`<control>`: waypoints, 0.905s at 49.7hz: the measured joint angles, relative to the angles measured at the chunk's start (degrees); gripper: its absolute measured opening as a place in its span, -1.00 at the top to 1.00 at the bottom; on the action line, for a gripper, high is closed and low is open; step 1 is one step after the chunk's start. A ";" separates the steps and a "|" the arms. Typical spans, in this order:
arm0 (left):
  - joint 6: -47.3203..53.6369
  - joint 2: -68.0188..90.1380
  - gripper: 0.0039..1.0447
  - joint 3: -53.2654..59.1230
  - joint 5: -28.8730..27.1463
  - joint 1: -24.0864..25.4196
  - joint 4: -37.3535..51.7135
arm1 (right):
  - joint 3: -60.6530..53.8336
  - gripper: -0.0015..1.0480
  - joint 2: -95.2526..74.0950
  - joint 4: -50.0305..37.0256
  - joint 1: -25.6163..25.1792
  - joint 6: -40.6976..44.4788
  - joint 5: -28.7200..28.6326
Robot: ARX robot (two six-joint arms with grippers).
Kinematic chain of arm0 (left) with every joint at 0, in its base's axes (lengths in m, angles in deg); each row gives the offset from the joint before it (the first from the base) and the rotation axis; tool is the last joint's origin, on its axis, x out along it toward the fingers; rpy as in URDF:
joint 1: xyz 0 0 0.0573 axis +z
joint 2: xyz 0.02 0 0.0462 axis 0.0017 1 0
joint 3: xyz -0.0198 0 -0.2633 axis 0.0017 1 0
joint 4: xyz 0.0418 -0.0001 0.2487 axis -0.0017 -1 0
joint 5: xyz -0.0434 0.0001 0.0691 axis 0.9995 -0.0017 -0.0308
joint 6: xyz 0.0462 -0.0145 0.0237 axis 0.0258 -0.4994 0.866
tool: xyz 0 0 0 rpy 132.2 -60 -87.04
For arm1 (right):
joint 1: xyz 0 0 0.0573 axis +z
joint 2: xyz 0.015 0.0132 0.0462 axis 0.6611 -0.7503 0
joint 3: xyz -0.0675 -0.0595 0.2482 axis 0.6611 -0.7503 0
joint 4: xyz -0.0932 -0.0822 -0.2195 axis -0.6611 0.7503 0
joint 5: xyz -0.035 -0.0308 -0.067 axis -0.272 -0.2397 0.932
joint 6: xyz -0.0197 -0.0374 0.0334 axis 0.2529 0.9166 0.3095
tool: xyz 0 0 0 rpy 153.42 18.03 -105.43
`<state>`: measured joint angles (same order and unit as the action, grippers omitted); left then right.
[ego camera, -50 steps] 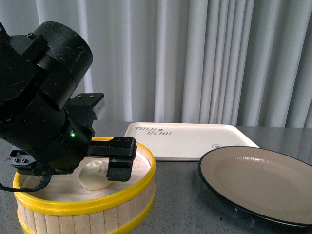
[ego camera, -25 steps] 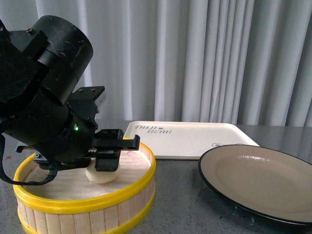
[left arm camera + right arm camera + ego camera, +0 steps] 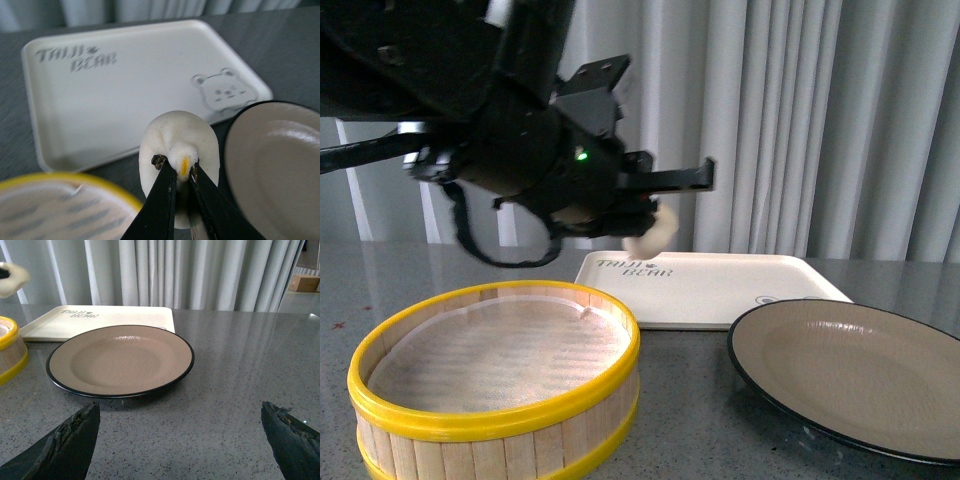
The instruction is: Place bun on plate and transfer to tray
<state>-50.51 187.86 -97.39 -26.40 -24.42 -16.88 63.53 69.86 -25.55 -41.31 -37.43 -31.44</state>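
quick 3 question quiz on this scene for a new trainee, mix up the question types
1. True or false: the bun lies in the steamer basket.
2. What is on the plate? A) a bun B) nothing C) a spoon
3. Fill in: the ___ gripper is shut on the bun, while the right gripper is open.
Key: 1 false, the left gripper holds it in the air and the basket is empty; 2 B; 3 left.
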 joint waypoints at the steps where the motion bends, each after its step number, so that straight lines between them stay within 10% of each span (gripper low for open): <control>1: 0.42 0.57 0.93 -0.81 0.83 -0.63 0.59 | 0.00 -0.83 0.00 0.00 0.00 0.00 0.00; 16: 7.91 8.85 0.93 -7.19 5.53 -9.73 -1.88 | 0.00 -0.83 0.00 0.00 0.00 0.00 0.00; 45: 7.65 19.61 0.93 -20.57 -4.20 -16.48 -18.16 | 0.00 -0.83 0.00 0.00 0.00 0.00 0.02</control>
<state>-42.86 207.47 -117.96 -30.60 -40.90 -35.04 63.53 69.86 -25.55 -41.31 -37.43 -31.42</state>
